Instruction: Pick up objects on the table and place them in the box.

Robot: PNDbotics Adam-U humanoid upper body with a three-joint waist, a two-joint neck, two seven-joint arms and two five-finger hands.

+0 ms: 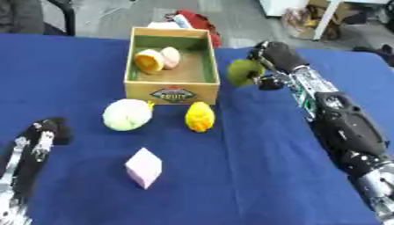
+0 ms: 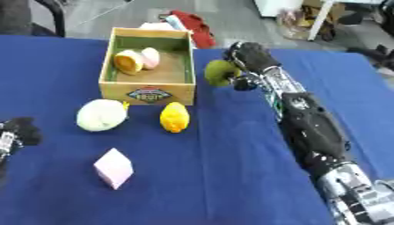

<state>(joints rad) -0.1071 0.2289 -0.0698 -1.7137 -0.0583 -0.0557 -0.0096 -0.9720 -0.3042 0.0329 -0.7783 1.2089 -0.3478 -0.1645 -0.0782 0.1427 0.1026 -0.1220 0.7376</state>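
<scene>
A wooden box (image 1: 172, 91) stands at the far middle of the blue table; an orange-yellow round thing (image 1: 148, 60) and a pale pink one (image 1: 170, 57) lie inside it. My right hand (image 1: 273, 57) is shut on an olive-green round fruit (image 1: 243, 72), held just right of the box and above the cloth. In front of the box lie a pale green round fruit (image 1: 127, 114) and a small yellow fruit (image 1: 199, 117). Nearer me sits a pink block (image 1: 144, 168). My left hand (image 1: 45, 134) rests at the lower left with its fingers curled, holding nothing.
My right forearm (image 1: 346, 127) runs down the right side of the table. Behind the box, off the table's far edge, lies a red and white thing (image 1: 192, 21). Clutter and a chair stand on the floor beyond.
</scene>
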